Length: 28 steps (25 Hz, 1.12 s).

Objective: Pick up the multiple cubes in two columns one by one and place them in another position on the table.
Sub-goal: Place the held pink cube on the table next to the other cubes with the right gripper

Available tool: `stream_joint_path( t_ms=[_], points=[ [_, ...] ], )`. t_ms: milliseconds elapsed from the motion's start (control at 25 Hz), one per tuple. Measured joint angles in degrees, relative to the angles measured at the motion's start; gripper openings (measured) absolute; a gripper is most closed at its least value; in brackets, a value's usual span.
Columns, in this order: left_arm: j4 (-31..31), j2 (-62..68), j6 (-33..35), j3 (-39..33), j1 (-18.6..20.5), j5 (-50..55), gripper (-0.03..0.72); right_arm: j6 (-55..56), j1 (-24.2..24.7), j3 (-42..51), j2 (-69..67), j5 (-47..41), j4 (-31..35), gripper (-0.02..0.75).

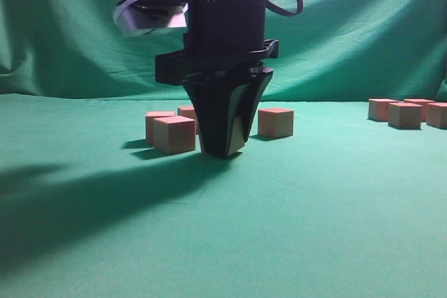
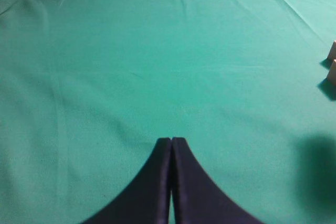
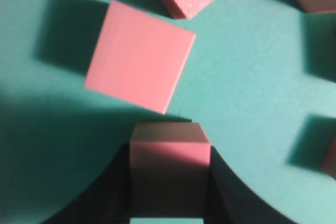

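The right gripper (image 1: 225,146) stands straight down on the table (image 1: 293,228), its tips at the cloth, in the middle of a small group of cubes. The right wrist view shows its jaws clamped on one cube (image 3: 169,163), a black finger against each side.

Around it I count three more cubes in the exterior view: one (image 1: 174,134) just to the left and nearest me, a second (image 1: 155,121) partly hidden behind that one, and a third (image 1: 276,122) just to the right. A sliver of what may be a fourth (image 1: 186,112) peeks out behind the gripper; I cannot tell how much of it there is. Well apart, at the far right, lies a second group (image 1: 408,112) of about four cubes, close together, the last cut off by the edge.

The left gripper (image 2: 171,142) hangs over bare cloth, its jaws pressed together with nothing between them. Two cube edges (image 2: 332,61) show at the right border of its view.
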<state>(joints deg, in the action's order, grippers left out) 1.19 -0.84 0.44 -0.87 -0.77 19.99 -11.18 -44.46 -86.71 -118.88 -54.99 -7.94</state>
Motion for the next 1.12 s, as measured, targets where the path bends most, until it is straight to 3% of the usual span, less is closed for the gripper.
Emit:
stream_joint_path(
  t_ms=[1080, 1120],
  points=[
    [0.0, 0.0, 0.0, 0.0, 0.0, 0.0, 0.000, 0.0, -0.6, -0.1, -0.4, -0.4, -0.3, 0.258],
    [0.0, 0.0, 0.0, 0.0, 0.0, 0.0, 0.000, 0.0, -0.7, -0.1, -0.5, -1.0, 0.0, 0.320]
  ],
)
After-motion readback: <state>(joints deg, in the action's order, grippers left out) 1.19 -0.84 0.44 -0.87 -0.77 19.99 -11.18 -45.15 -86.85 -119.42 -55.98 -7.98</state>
